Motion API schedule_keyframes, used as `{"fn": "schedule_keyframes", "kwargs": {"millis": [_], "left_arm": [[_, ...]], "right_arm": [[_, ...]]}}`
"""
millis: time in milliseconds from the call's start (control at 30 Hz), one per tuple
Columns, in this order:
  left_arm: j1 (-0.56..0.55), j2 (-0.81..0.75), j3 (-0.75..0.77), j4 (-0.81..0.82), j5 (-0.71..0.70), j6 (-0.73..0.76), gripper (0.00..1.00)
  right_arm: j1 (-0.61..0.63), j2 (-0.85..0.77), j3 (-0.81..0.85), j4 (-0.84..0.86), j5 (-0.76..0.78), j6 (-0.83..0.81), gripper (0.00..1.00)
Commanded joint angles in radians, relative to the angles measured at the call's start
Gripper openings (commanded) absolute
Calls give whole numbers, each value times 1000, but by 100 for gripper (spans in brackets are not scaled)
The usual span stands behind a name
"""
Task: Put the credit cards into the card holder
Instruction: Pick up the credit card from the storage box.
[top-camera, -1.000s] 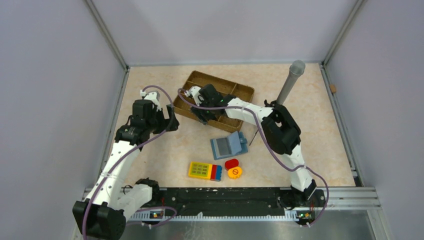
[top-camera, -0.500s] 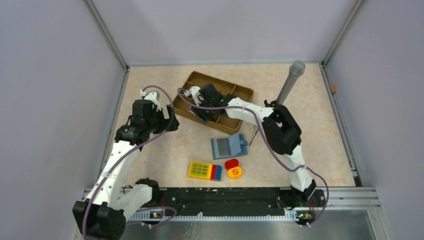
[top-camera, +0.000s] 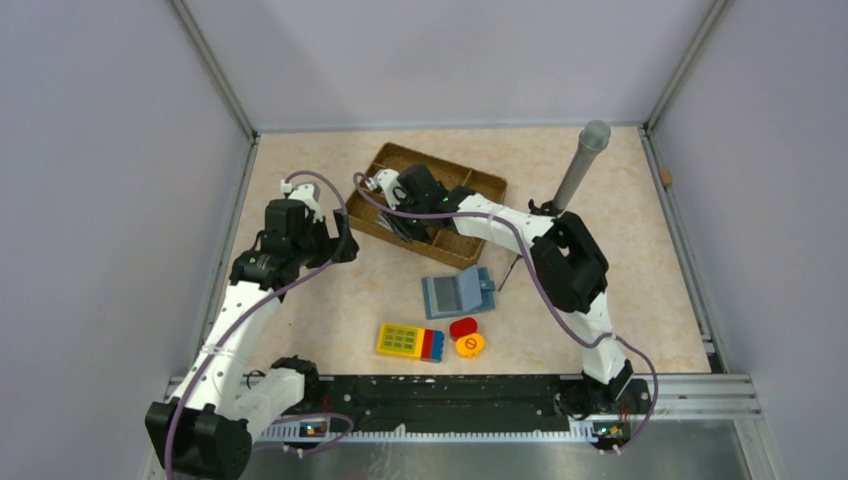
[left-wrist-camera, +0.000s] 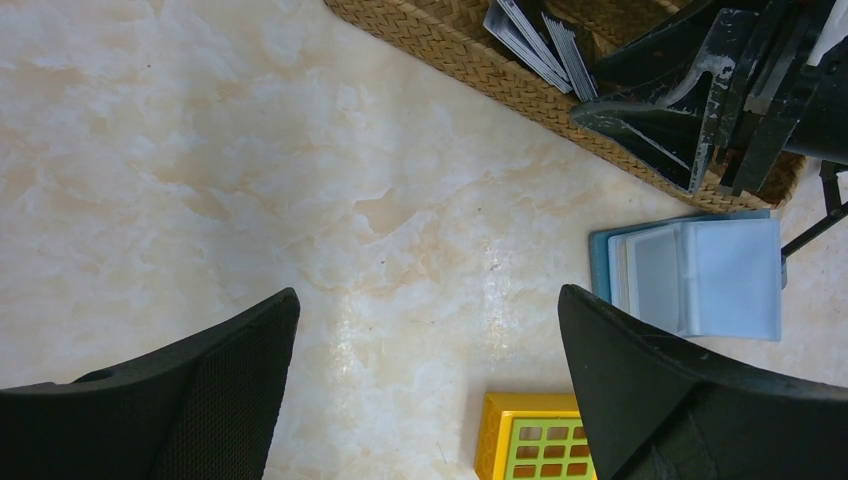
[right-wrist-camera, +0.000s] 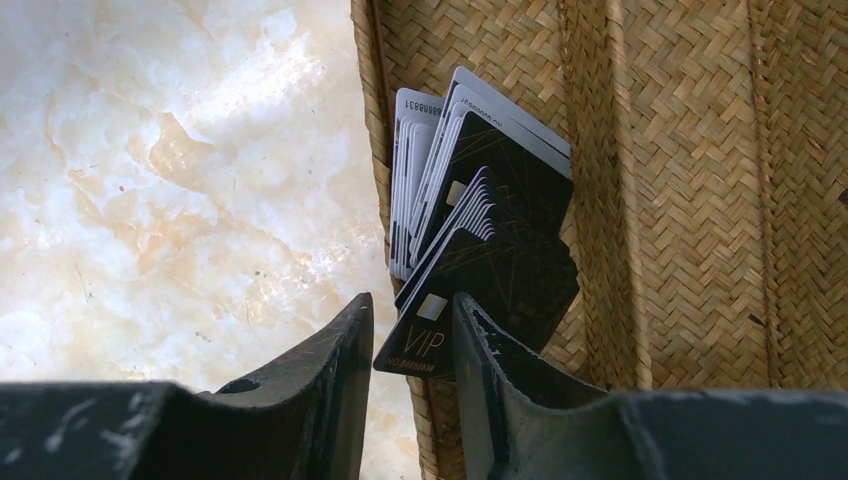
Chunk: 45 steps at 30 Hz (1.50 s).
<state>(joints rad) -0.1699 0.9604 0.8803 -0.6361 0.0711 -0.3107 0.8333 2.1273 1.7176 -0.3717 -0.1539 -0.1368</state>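
And the right gripper (right-wrist-camera: 412, 308) is closing in! Down in the left compartment of the wicker tray (right-wrist-camera: 700, 200), its fingers have drawn together around the corner of the front black card (right-wrist-camera: 500, 270), the nearest of the credit cards (right-wrist-camera: 480, 140) leaning in a fanned stack against the tray's near wall. The card sits right between the two fingers, but we cannot tell whether they have truly bitten yet. It looks to us like the pick-up is only starting, with no card out of the tray. A second ago those jaws stood clearly wider, and in the overhead view the right arm's wrist has shifted slightly toward the far side while its elbow has swung a touch right. The card holder (left-wrist-camera: 700, 275) has not budged, lying open on the table (left-wrist-camera: 200, 150) just near of the tray. The left gripper (left-wrist-camera: 428, 293) hangs spread wide, holding nothing, exactly as before.
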Motion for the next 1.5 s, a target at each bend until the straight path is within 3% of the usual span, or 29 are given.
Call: {"fn": "schedule_keyframes", "kwargs": {"millis": [0, 500, 600, 733, 867, 1167, 1300, 1467], "left_arm": [[6, 3, -3, 36, 12, 13, 99], [6, -2, -3, 38, 13, 12, 99], [6, -3, -3, 38, 12, 12, 99], [6, -15, -1, 41, 37, 29, 99], [6, -40, -4, 72, 166, 60, 99], [-36, -65, -54, 193, 530, 96, 93], [-90, -69, -81, 284, 682, 48, 93], [-239, -44, -89, 335, 701, 5, 95]], "right_arm": [[12, -49, 28, -7, -28, -1, 33], [12, -186, -89, 111, 134, 38, 10], [13, -225, -134, 161, 203, 48, 0], [25, -324, -266, 304, 339, 50, 0], [29, -468, -339, 365, 372, 70, 0], [26, -735, -430, 188, 267, 188, 0], [16, -848, -509, 64, 83, 243, 0], [10, -977, -629, -11, -160, 310, 0]]}}
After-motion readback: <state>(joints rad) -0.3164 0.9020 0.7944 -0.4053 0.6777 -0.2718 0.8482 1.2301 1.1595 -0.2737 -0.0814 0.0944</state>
